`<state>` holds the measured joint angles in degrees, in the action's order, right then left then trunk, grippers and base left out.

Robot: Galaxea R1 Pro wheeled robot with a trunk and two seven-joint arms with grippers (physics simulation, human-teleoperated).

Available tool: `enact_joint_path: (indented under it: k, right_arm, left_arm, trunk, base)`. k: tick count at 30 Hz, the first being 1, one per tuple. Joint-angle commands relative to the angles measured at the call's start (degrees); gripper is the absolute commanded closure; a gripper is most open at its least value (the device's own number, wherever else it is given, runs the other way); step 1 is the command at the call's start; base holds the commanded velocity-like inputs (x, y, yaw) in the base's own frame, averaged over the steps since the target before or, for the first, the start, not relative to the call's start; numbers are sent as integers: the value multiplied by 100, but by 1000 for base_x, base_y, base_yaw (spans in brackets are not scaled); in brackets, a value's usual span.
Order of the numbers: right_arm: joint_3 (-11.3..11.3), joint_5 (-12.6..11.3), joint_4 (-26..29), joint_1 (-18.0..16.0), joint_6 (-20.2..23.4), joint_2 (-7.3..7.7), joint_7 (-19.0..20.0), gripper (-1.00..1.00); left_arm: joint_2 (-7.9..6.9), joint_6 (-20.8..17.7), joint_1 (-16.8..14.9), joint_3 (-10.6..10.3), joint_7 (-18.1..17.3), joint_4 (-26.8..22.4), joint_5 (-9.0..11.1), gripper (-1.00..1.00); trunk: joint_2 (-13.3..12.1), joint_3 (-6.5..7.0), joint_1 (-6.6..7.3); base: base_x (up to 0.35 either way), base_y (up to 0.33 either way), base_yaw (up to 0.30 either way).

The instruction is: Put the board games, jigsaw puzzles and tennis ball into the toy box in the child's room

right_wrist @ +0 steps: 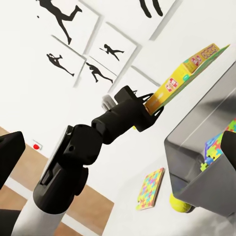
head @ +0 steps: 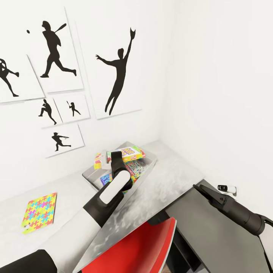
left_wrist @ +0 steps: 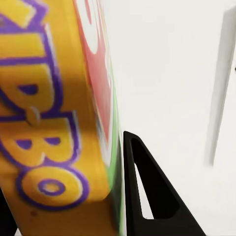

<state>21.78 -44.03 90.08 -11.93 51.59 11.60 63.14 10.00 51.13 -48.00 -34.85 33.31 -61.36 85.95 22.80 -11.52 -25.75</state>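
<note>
**Skip-Bo box over the toy box**

Room lies open right of the toy box (head: 149, 169) on the table (head: 167, 182). My left pincer (right_wrist: 150, 105) is clamped on the Skip-Bo box (right_wrist: 189, 73), above the bin holding a jigsaw (right_wrist: 214, 146). Another jigsaw (head: 39, 211) lies far left; a tennis ball (right_wrist: 181, 204) touches the bin's outside. Right pincer (head: 201, 188): empty.

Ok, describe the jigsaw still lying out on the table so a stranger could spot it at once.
Start at the light grey table under the baseball silhouette pictures. Left of the grey toy box, apart from it, lies a jigsaw puzzle flat on the tabletop. It is a thin square of interlocking yellow, green, red and blue pieces, not a thick printed box.
</note>
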Motion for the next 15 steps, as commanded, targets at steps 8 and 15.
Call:
enact_joint_path:
  k: [8,15]
  right_arm:
    - [9,-3,0,-5,34,8,6,-100]
    - [2,-5,0,-8,36,9,-8,-100]
  left_arm:
    - [-53,-65,-7,39,53,-49,-36,100]
    - [-98,-100,-7,70,53,-59,-35,100]
  trunk:
    - [12,-38,-3]
    - [12,-99,-3]
  base:
    - [0,0,0]
    - [0,0,0]
